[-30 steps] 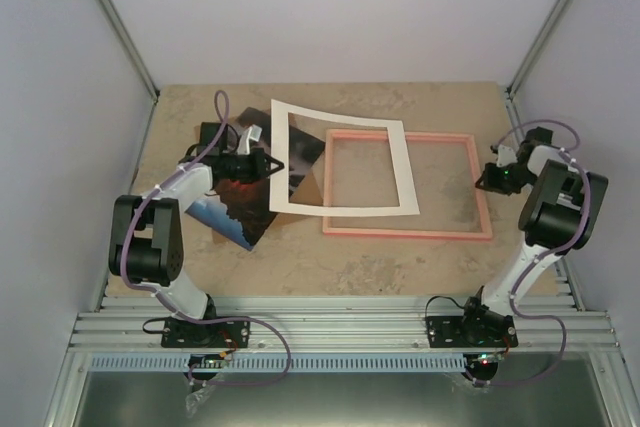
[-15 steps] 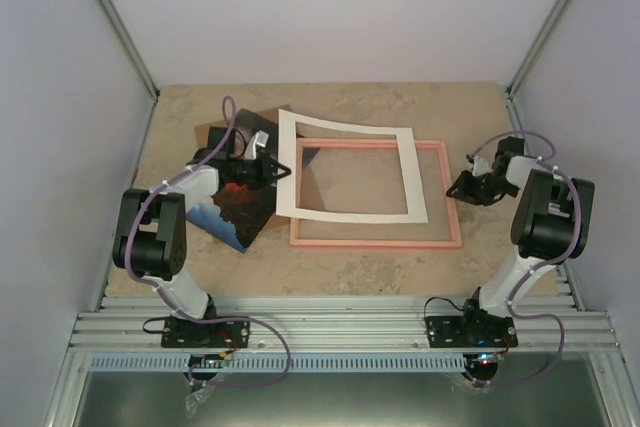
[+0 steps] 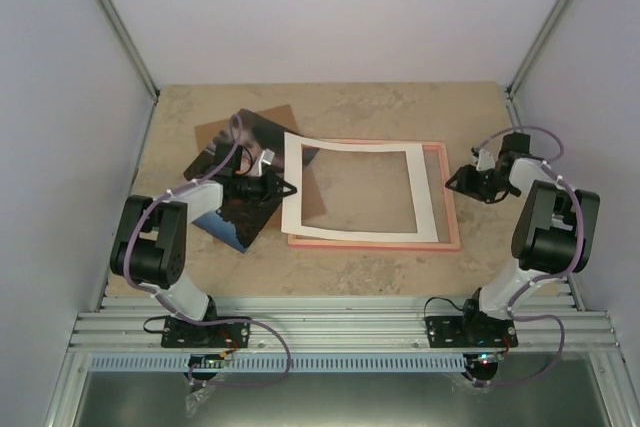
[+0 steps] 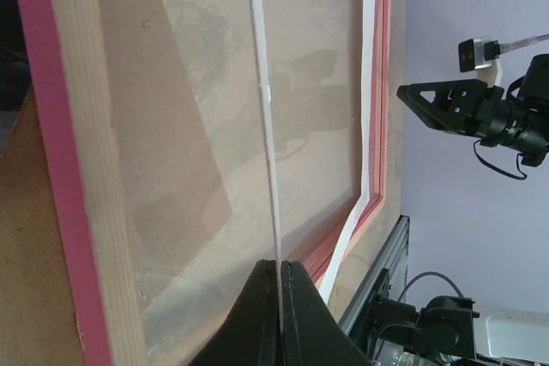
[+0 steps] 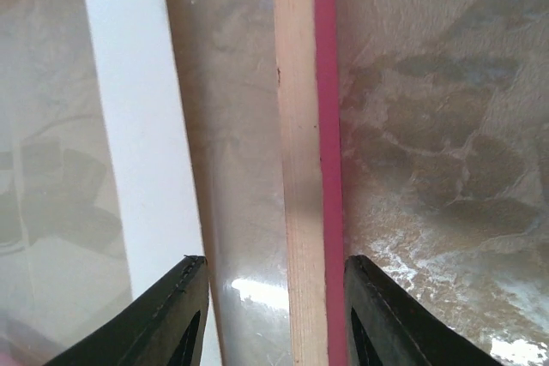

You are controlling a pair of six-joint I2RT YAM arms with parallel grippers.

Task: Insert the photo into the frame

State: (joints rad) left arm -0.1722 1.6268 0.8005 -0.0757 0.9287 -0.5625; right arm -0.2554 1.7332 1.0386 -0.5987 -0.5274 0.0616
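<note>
Under right claw (image 5: pixel 273 297), fingers (image 5: pixel 176 319) apart — the frame (image 5: pixel 324 126); left claw (image 4: pixel 279 272) clamped on mat (image 5: pixel 129 126)

No legible text, label, brand or number on anything in view.

White mat (image 3: pixel 428 197), brown backing board (image 3: pixel 213 135)
</note>
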